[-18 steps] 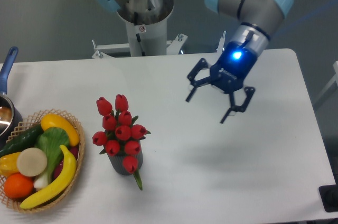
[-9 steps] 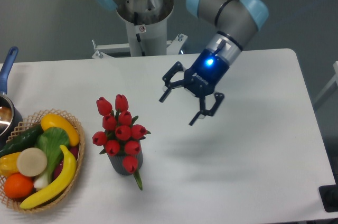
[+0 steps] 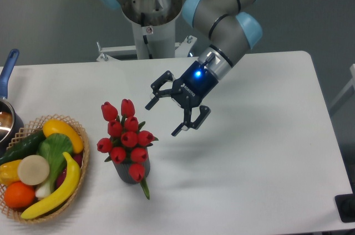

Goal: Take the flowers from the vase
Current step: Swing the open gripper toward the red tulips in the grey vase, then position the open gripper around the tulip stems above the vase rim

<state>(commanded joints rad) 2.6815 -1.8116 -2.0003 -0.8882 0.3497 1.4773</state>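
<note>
The flowers (image 3: pixel 126 137), a bunch of red tulip buds with green leaves, stand in the vase (image 3: pixel 131 172), a small dark grey cylinder on the white table, left of centre. My gripper (image 3: pixel 162 119) hangs above the table just to the right of the top buds, open, with nothing between its fingers. Its fingertips point down and to the left, toward the bunch, and do not touch it. A blue light glows on the gripper's body.
A wicker basket (image 3: pixel 77 130) with a banana, cucumber, orange and other produce sits at the table's left edge. A pot with a blue handle (image 3: pixel 8 69) is at the far left. The arm's base column (image 3: pixel 148 21) rises behind the table.
The gripper has travelled left and slightly down across the table, from the right-centre to just beside the flowers. It stays open. The flowers and vase have not moved.
</note>
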